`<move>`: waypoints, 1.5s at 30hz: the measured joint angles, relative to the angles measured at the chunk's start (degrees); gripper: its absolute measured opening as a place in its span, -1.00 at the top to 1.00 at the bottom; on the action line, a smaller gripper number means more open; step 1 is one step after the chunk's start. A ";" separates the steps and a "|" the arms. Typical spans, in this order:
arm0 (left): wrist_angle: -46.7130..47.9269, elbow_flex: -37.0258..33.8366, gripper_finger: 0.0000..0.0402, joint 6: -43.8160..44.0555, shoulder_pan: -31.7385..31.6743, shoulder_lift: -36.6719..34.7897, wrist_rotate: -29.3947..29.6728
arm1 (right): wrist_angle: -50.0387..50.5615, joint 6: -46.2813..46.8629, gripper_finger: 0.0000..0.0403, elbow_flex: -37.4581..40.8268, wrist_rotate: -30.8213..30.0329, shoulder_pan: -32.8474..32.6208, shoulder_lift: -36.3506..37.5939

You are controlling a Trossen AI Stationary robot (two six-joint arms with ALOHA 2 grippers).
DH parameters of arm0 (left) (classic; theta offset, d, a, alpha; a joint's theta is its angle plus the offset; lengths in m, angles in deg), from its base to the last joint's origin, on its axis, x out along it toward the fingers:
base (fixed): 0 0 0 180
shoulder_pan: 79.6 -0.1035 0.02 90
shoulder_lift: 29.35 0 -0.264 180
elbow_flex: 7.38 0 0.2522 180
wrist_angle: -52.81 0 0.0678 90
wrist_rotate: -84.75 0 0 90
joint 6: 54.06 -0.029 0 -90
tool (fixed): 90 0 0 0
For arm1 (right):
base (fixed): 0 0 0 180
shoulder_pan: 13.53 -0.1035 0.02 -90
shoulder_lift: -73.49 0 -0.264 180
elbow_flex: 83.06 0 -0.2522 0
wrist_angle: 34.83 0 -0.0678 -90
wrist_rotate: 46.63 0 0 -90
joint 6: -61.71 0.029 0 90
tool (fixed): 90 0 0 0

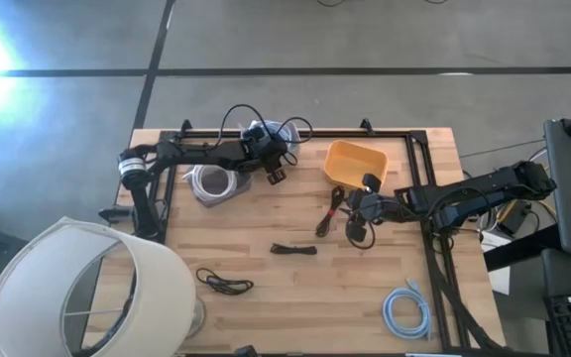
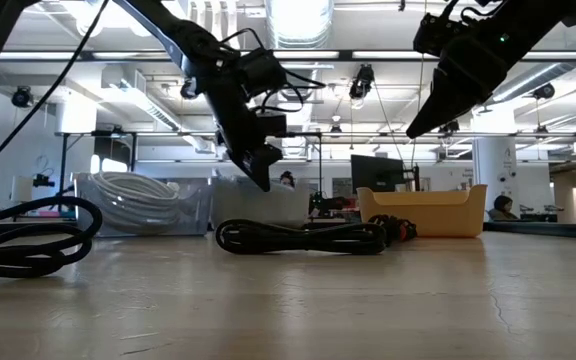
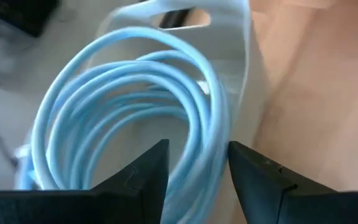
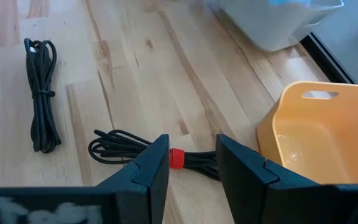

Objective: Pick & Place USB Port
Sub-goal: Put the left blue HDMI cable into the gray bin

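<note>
Four loose cable bundles, three bins; left gripper and right gripper both released.

Bare wooden tabletop lies open between the short black cable bundle and the coiled pale-blue cable, while the yellow plastic bin crowds the far side.

A black USB cable with a red band lies coiled flat on the worktop, just beside the yellow bin. A second black bundle lies straight near the worktop's middle, and a third lies looser, nearer the front. A light blue cable sits coiled inside the pale bin; another blue coil lies at the front right corner.
</note>
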 joint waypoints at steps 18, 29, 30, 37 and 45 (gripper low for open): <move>7.31 0.53 0.21 -0.52 0.28 -3.58 -3.03 | 0.07 0.48 0.38 0.01 0.01 -0.02 0.00; 9.15 -0.82 0.71 1.91 0.08 -1.80 -7.05 | 0.07 0.63 0.38 0.01 0.04 -0.01 0.00; 9.08 -0.92 0.76 1.65 0.01 -1.58 -7.06 | 0.07 0.63 0.38 0.01 0.04 -0.02 0.00; 7.75 -1.16 0.98 1.47 -0.96 -0.83 -1.49 | 0.04 0.37 0.38 0.01 0.07 0.00 0.00; 6.49 -0.77 0.97 2.06 -3.55 -0.91 -4.71 | 0.02 -0.02 0.38 0.01 0.04 0.00 0.00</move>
